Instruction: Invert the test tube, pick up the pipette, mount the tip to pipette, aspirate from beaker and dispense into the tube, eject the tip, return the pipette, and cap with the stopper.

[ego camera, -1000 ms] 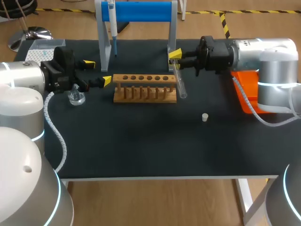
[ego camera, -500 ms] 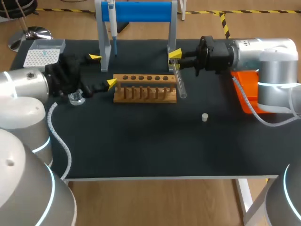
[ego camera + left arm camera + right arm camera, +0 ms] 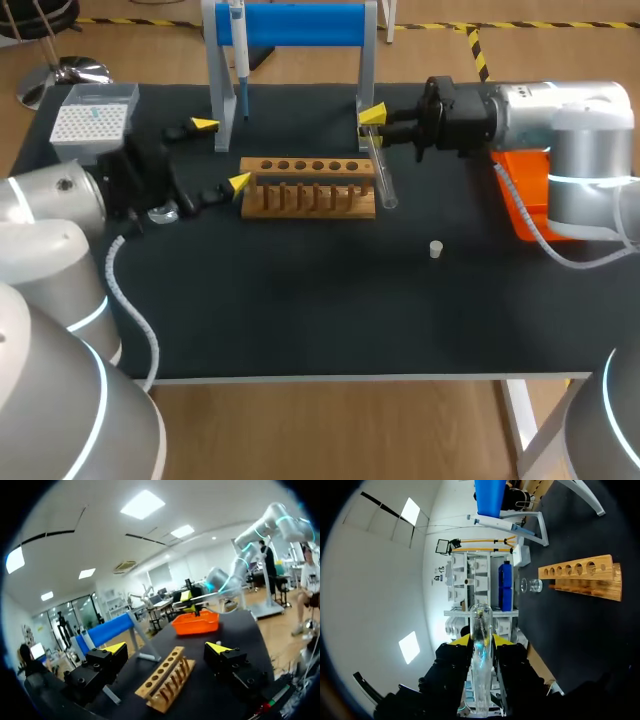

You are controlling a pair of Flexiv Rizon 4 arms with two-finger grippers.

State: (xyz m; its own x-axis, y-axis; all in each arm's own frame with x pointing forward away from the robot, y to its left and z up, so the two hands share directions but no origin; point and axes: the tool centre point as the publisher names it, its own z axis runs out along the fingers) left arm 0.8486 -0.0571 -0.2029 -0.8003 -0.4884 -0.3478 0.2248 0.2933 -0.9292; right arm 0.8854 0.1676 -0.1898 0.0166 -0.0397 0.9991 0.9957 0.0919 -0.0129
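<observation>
test tube [image 3: 381, 175]: up in the right gripper [image 3: 370, 122], tilted, just off the right end of the wooden rack [image 3: 308, 185]; whether glass touches wood, can't tell.
right gripper: pinching the tube from two sides near one end; in the right wrist view the rounded end [image 3: 481, 617] points away from the fingers.
step in hand: looks like the inversion, and the tube isn't seated in any hole yet.
doing it well: roll the wrist slowly, keep the pinch firm so the glass can't slide, swing the free end clear of the rack, bring it upright over a hole before lowering.
left gripper [image 3: 221, 153]: spread wide, empty, at the rack's left end, beaker [image 3: 160, 210] just beside it.
pipette [image 3: 240, 60]: hanging on the blue stand [image 3: 300, 25] behind the rack, untouched.
stopper [image 3: 436, 249]: alone on the bench [image 3: 300, 310], well apart from the rack.
</observation>
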